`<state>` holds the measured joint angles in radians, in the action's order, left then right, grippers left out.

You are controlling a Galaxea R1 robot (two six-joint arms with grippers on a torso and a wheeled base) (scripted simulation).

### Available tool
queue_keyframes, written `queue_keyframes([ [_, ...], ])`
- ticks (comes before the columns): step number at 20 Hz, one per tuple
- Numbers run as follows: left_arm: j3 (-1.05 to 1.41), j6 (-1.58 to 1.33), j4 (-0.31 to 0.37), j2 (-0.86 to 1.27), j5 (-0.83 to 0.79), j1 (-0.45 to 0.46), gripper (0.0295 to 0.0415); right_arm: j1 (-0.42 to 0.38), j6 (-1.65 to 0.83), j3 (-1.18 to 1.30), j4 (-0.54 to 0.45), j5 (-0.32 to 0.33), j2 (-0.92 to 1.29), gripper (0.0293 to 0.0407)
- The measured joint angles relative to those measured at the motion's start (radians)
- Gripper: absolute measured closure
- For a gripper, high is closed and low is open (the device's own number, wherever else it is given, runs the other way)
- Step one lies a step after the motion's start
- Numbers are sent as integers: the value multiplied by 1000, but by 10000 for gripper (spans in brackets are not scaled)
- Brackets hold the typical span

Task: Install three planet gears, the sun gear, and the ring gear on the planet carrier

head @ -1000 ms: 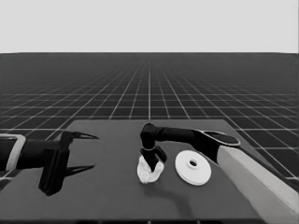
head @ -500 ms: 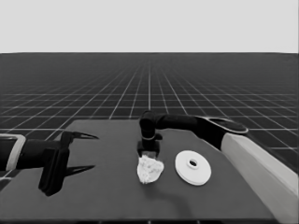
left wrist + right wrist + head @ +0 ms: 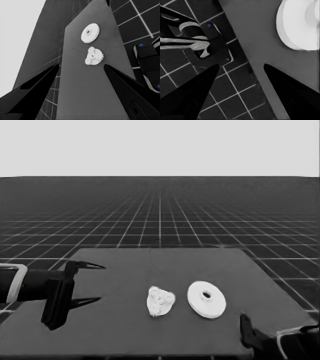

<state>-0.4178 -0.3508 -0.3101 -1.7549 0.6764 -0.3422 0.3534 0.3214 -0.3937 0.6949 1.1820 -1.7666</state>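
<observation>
Mid-table lies a lumpy white cluster [image 3: 160,301]: small toothed gears packed on the smaller round part, which they mostly hide. The left wrist view shows the same cluster [image 3: 93,56]. Just to its right, apart from it, the larger round part [image 3: 206,299] lies flat with its raised hub and small hole up; it also shows as the larger round part [image 3: 90,32] and, very big, the larger round part [image 3: 300,25]. My left gripper [image 3: 101,283] waits open over the table's left end, holding nothing. My right arm [image 3: 290,342] is parked at the lower right corner, its gripper [image 3: 241,65] open and holding nothing.
Dark machinery with blue lights [image 3: 210,42] sits past the table's edge [image 3: 260,82] in the right wrist view. Similar machinery [image 3: 147,62] shows beside the table in the left wrist view. The floor grid surrounds the table.
My right arm has drawn back from over the gear cluster to the lower right corner. The cluster stays where it was. The left arm has not moved.
</observation>
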Motion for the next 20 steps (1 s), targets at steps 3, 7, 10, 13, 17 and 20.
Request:
queue_keyframes([
  [3,0,0,0,0,0,0,326,-420,692,-648,-521,298,-516,311],
  [7,0,0,0,0,0,0,326,-424,743,-937,-578,327,-653,315],
  [10,0,0,0,0,0,0,326,-423,744,-975,-584,331,-671,315],
  [13,0,0,0,0,0,0,326,-258,715,-1057,-447,245,-705,315],
  [17,0,0,0,0,0,0,326,-224,702,-1090,-421,222,-719,315],
  [20,0,0,0,0,0,0,326,-221,701,-1094,-418,219,-720,315],
])
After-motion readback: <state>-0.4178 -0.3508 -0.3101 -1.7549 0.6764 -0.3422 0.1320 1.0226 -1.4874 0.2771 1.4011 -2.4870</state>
